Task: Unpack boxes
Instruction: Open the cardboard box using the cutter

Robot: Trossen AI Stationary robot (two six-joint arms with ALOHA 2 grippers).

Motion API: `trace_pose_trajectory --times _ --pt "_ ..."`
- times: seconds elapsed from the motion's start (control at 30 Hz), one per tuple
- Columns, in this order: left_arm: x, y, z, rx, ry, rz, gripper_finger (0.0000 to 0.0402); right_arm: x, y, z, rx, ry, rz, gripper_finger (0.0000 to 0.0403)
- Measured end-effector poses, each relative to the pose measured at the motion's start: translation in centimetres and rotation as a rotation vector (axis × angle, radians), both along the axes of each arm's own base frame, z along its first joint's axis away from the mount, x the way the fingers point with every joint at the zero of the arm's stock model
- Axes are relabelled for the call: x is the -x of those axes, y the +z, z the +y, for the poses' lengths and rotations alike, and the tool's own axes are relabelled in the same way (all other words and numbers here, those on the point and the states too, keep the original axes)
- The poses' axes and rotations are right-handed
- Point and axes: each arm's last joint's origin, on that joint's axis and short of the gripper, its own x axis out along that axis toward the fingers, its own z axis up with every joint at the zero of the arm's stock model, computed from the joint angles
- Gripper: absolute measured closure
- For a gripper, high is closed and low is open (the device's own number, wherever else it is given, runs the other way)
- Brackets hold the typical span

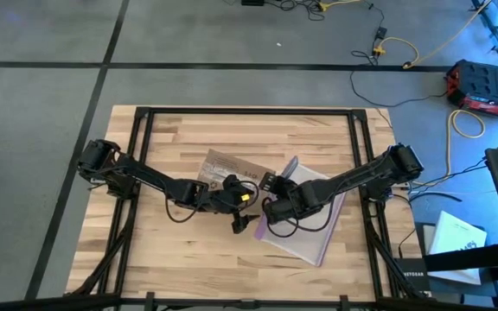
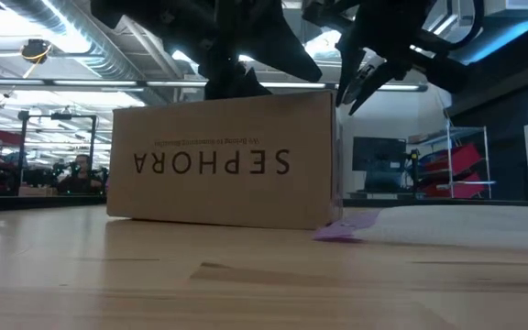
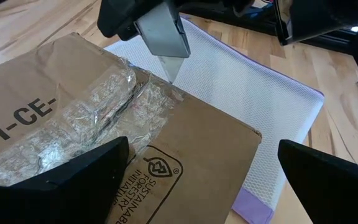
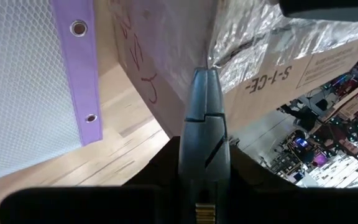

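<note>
A brown cardboard box with SEPHORA lettering stands with its bottom on the table's middle. Clear tape runs along its top seam. My right gripper is above the box's right end and is shut on a small grey knife-like tool. My left gripper hangs open over the box's near right corner, one finger on each side of it. The low view shows both grippers above the box top: the left gripper and the right gripper. My right gripper pinches the grey tool's handle between its two fingers, which lie along the tool and slant down from the table's right. The blade sticks out ahead, and its tip meets the tape at the box's top edge. My left gripper: I cannot tell whether its fingers touch the box.
A clear mesh-textured bag with a purple edge lies flat on the table right of the box, up against its base. Black frame rails run along the table's left, right and far sides.
</note>
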Motion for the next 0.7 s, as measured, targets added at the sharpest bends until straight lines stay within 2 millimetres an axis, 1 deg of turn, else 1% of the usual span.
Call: trace_pose_trajectory --times 0.23,0.37,0.47,0.7 --pt "-0.02 0.01 0.08 -0.001 0.001 0.0 0.0002 0.04 0.04 0.05 0.004 0.006 0.007 0.0352" --pt "-0.03 0.01 0.09 -0.003 0.0 0.0 0.0002 0.09 0.57 0.24 0.006 0.012 0.016 0.0352" --pt "-0.03 0.01 0.1 -0.01 -0.003 0.0 0.0002 -0.04 0.86 0.31 -0.01 0.014 0.009 0.0352" --pt "-0.03 0.01 0.1 -0.014 -0.005 0.001 0.0002 -0.14 0.82 0.45 -0.058 0.021 0.009 0.0352"
